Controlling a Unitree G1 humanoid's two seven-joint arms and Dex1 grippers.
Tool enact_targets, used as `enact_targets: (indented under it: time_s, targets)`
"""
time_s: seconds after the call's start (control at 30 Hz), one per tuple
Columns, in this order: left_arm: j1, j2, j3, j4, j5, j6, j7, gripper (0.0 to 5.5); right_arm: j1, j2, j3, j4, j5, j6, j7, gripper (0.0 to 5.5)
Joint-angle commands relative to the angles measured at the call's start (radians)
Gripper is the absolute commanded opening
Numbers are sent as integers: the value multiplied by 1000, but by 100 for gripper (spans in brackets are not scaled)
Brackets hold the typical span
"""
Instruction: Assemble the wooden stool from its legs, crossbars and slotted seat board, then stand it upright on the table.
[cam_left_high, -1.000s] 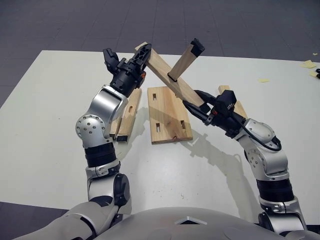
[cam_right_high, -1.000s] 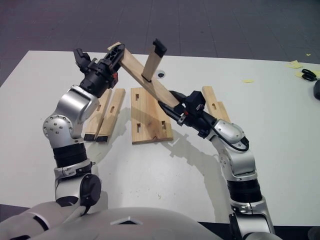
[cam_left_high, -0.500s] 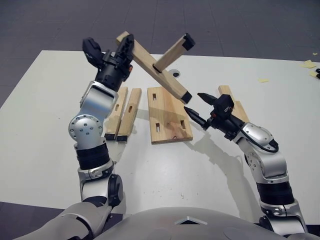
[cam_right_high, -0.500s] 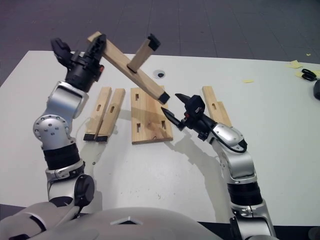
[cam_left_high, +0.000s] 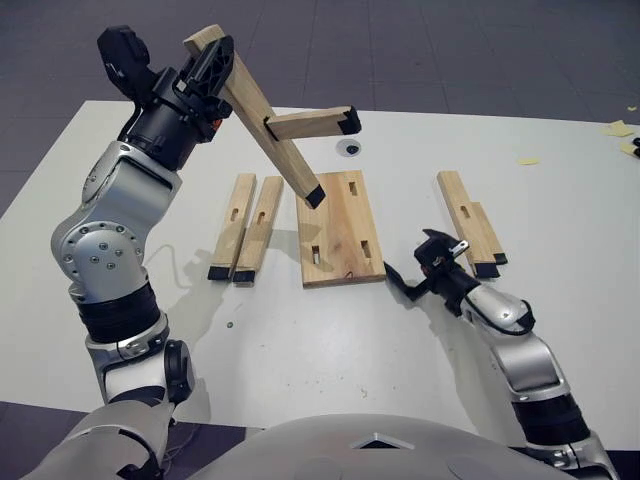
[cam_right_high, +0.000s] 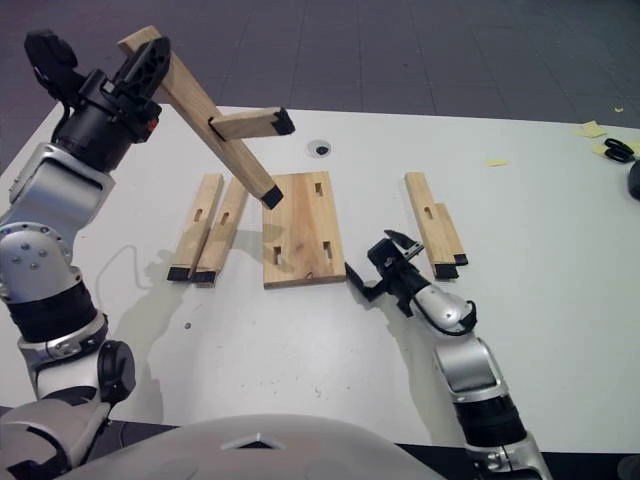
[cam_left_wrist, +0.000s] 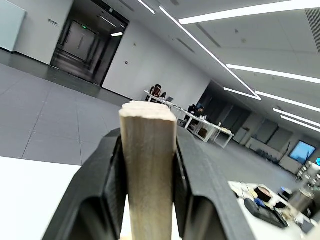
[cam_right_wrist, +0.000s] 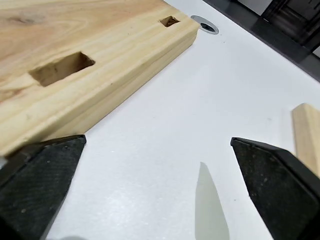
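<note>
We find the flat, slotted, pale-wood seat board (cam_left_high: 340, 230) lying mid-table on the white rectangular table (cam_left_high: 560, 180). 2 pale wooden legs (cam_left_high: 245, 228) lie side by side to its left, and 2 more pale wooden pieces (cam_left_high: 470, 218) lie to its right. A small round grommet (cam_left_high: 349, 148) sits behind the board. The black 2-fingered left gripper (cam_left_high: 215, 60) holds a joined pale-wood leg and crossbar (cam_left_high: 275, 135) above the board's far left corner. The black right gripper (cam_left_high: 415, 262) sits low, just right of its near right corner.

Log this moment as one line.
left gripper: shut on leg, crossbar attached, raised | right gripper: open, low, beside seat board flat on table
</note>
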Motion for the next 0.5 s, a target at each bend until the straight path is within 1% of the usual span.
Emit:
enact_targets:
  time_s: [0.03, 0.17, 0.27, 0.5]
  targets:
    - [-36, 18, -16, 50, 4, 27, -49, 103, 7, 81, 45, -23, 69, -29, 27, 540]
    - [-43, 37, -41, 113, 79, 18, -99, 103, -18, 124, 76, -23, 128, -73, 79, 540]
    - [-37, 51, -34, 127, 126, 11, -104, 103, -27, 146, 61, -18, 146, -87, 72, 540]
    - [96, 20, 66, -18, 73, 36, -5, 103, 12, 131, 12, -32, 145, -91, 40, 540]
